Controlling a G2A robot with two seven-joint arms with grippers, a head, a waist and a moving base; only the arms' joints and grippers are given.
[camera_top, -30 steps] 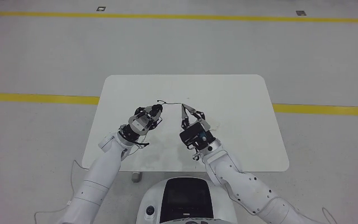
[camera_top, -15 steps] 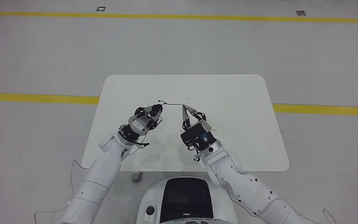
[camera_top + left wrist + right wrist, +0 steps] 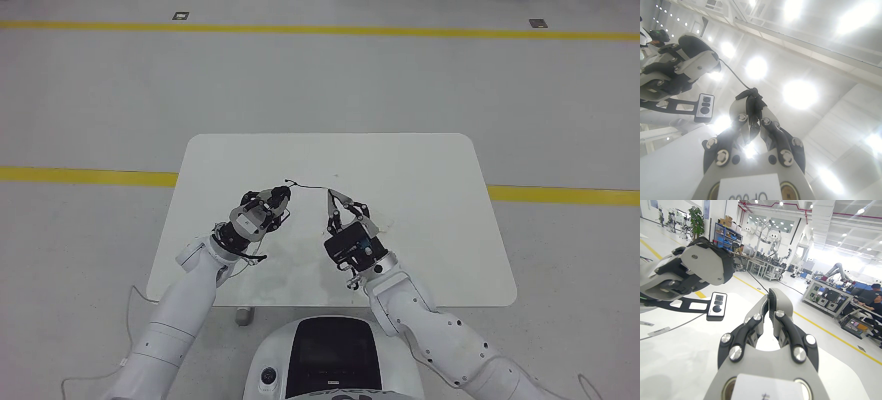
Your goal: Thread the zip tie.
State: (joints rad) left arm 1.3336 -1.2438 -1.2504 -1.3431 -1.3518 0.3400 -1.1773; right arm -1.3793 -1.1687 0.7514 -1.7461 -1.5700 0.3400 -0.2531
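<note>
The zip tie point(image 3: 308, 186) is showing as a thin black line against the desk point(image 3: 430, 170), which is reading plain white. The left pincer point(image 3: 284, 196) is wearing pale grey shells over black links, with black at its tips. The right pincer point(image 3: 328, 193) is showing the same pale grey and black, its inner pads black and ribbed. The floor point(image 3: 100, 100) is running pale grey, crossed by yellow stripes point(image 3: 320, 30).
</note>
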